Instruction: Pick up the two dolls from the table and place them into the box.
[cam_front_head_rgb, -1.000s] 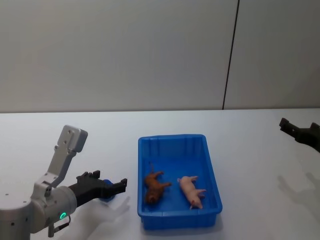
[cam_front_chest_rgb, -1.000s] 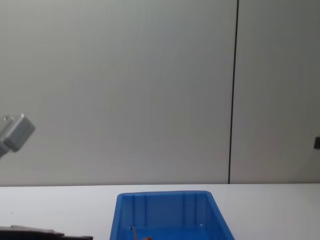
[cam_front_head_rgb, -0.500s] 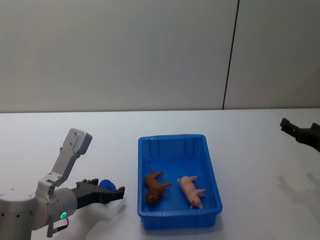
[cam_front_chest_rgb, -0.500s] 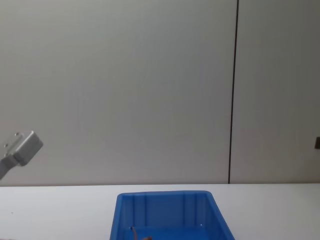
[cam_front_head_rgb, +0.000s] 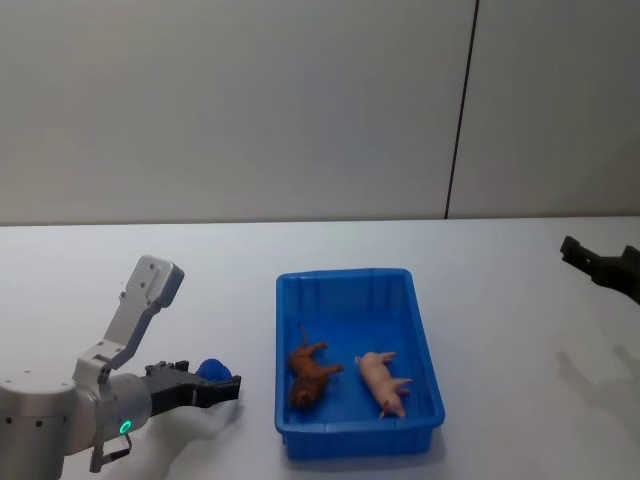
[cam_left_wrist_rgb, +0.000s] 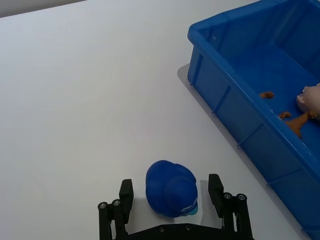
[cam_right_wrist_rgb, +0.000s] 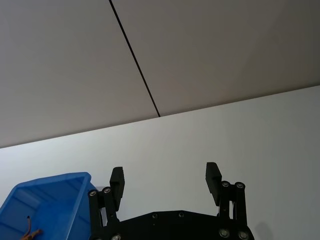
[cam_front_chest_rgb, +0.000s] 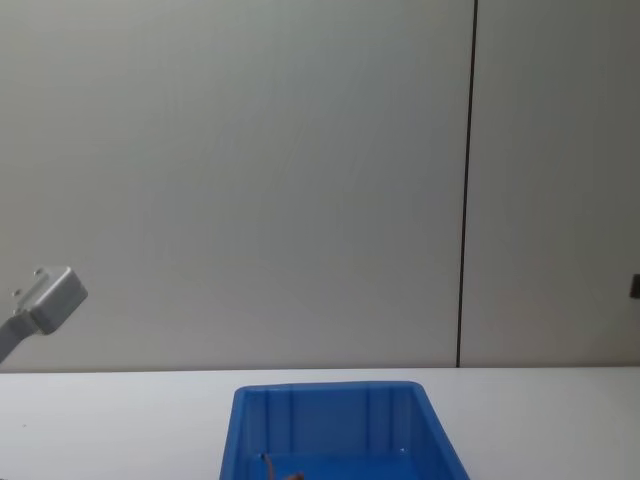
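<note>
Blue box (cam_front_head_rgb: 428, 358) sits on the white table (cam_front_head_rgb: 500, 280); landmark for all below.

Inside the box: orange-brown doll (cam_front_head_rgb: 310, 373) lying on the floor toward the box's left wall, pink doll (cam_front_head_rgb: 384, 382) beside it toward the right wall. The two lie apart, not touching, both in the near half of the box. Left wrist view catches orange-brown limbs and a pale tip over the box rim (cam_left_wrist_rgb: 235, 57).

Left hand (cam_front_head_rgb: 222, 386) low over the table, just left of the box's near-left corner. Fingers (cam_left_wrist_rgb: 126, 192) spread wide, released, straddling a small blue cap-like object (cam_left_wrist_rgb: 171, 188) that rests on the table. Neither finger seen touching it.

Right hand (cam_front_head_rgb: 580, 254) well to the right of the box, raised above the table, casting a shadow below. Its fingers (cam_right_wrist_rgb: 213, 175) stand apart, released, nothing between them; the box corner (cam_right_wrist_rgb: 45, 200) shows off to one side.
</note>
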